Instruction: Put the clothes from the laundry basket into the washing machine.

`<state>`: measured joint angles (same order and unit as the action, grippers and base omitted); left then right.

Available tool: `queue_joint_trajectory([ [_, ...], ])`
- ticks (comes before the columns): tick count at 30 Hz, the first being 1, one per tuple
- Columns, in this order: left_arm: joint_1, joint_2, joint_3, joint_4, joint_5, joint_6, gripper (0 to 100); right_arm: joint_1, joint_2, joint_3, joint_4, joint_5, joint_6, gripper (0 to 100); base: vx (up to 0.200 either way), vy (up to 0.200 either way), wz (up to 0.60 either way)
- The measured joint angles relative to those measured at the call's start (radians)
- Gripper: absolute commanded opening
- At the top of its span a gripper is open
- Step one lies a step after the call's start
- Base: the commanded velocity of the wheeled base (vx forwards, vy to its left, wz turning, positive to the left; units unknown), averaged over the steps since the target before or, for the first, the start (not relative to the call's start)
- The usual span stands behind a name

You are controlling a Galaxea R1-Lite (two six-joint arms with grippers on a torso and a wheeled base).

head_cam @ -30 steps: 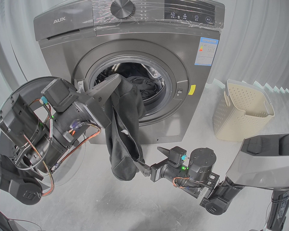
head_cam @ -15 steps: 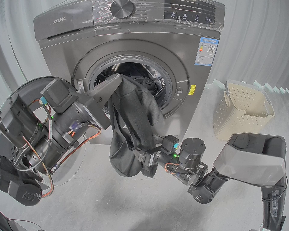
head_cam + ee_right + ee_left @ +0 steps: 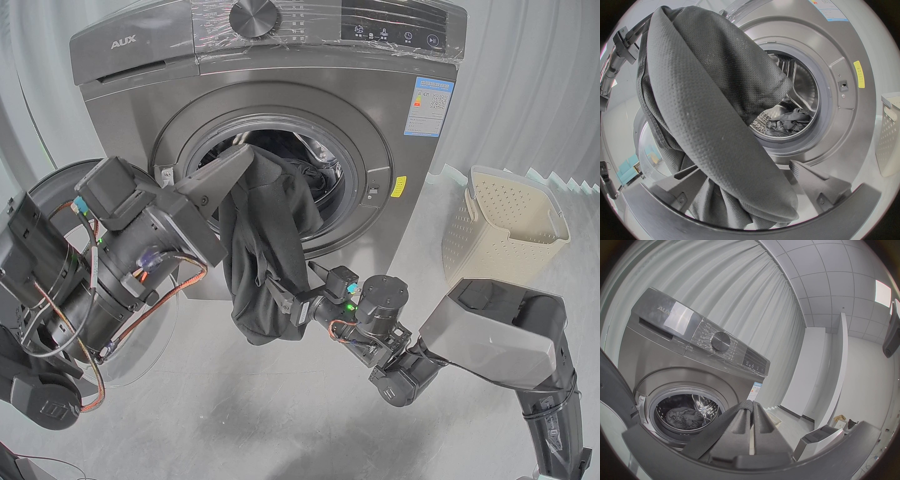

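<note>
At washing machine (image 3: 375,94), limp dark mesh garment (image 3: 262,244) clamped in left end effector (image 3: 242,157); right end effector (image 3: 290,276) apart.

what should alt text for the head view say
The left gripper, shut on a dark garment, holds it at the open mouth of a grey washing machine, while the open right gripper touches the hanging cloth lower down. A beige laundry basket stands at the robot's right.

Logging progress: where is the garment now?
Head view, centre: the garment hangs from the left gripper before the open washer, its lower part in the open right gripper.
</note>
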<state>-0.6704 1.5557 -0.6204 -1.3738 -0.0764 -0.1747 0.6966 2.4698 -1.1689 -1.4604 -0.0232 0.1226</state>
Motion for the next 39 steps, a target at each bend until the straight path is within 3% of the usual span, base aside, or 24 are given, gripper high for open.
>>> queue_joint_trajectory([
  [6,0.003,-0.001,-0.001,0.0,0.001,-0.001,0,-0.007,0.014,-0.03,-0.012,0.0,0.002,0,0.0,0.0,0.0],
  [11,0.01,0.001,-0.002,0.001,0.003,-0.002,0,-0.024,-0.015,0.006,-0.018,-0.005,0.006,0,0.0,0.0,0.0],
  [27,0.064,0.039,0.018,0.018,0.01,-0.004,0,-0.123,-0.282,0.214,-0.017,-0.024,0.014,0,0.0,0.0,0.0],
  [38,0.073,0.058,0.005,0.007,0.013,-0.005,0,-0.1,-0.325,0.369,-0.024,-0.022,0.023,0,0.0,0.0,0.0],
  [39,0.073,0.057,0.0,0.006,0.013,-0.005,0,-0.092,-0.316,0.381,-0.028,-0.02,0.023,100,0.0,0.0,0.0],
])
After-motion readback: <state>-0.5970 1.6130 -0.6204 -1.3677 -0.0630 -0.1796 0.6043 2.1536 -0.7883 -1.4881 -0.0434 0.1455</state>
